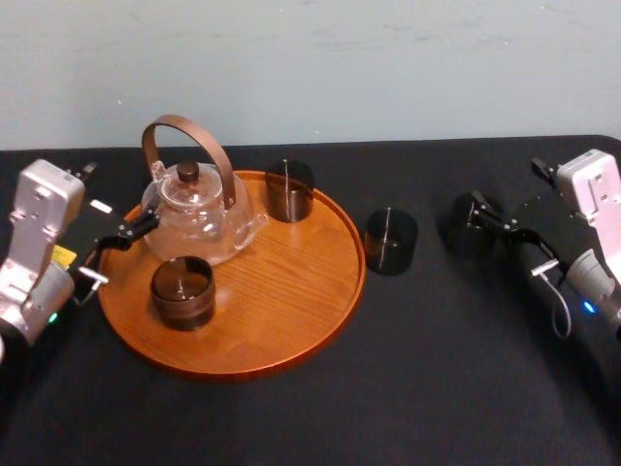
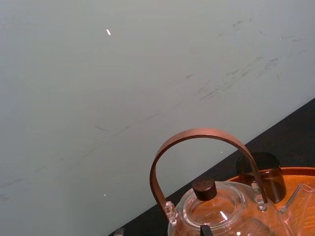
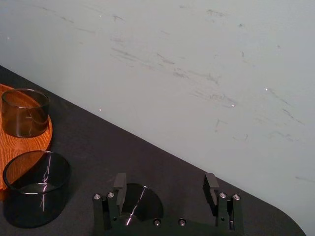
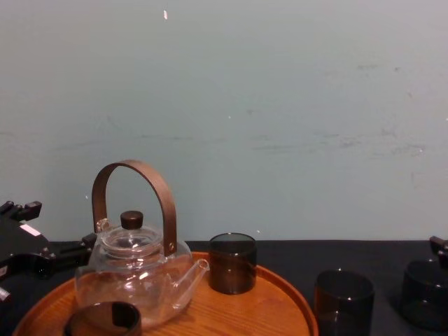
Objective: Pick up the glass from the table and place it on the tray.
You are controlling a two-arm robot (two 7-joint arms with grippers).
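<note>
The glass (image 1: 473, 228) that this step concerns stands upright on the table (image 1: 437, 369), well to the right of the tray (image 1: 291, 320) and not yet lifted. A second dark glass (image 1: 390, 241) stands between it and the tray, just beside the rim. The right gripper (image 1: 485, 221) is at the farther glass. In the right wrist view its two fingers (image 3: 119, 184) are spread wide, and the glass (image 3: 140, 201) sits low between them, close to one finger and with a clear gap to the other. It holds nothing. I judge the reach to be still unfinished, with the grasp itself not yet made. The next move calls for lowering the hand and centring the glass between the fingers, or letting the closing fingers draw it in, then a firm but gentle squeeze, since smooth glass may slip or tip if pushed from one side. After the lift, the glass must pass over or around the nearer glass and clear the raised rim. The open wood at the front right of the tray looks the safest landing spot. The tray already carries a glass teapot (image 1: 199, 218) and two more glasses, one behind (image 1: 289, 189) and one in front (image 1: 182, 289). The left gripper (image 1: 124, 233) sits at the tray's left edge beside the teapot. It is open.
</note>
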